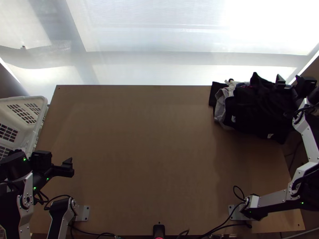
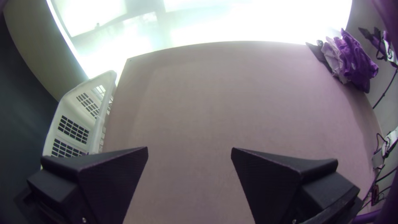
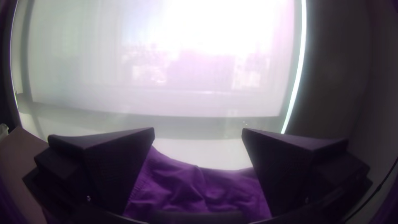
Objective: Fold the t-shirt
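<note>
Left gripper (image 1: 69, 167) over the near-left part of the wooden table (image 1: 159, 159), fingers wide apart, nothing between them. White plastic basket (image 1: 30, 98) just beside the table's left edge, a bit farther out. Clothes pile (image 1: 259, 109) bunched on the far right corner, dark garment on top, pale grey one (image 1: 220, 106) poking out left; can't tell which piece is the t-shirt. Right gripper (image 1: 290, 82) at the pile's far side, fingers spread, no cloth gripped.
</note>
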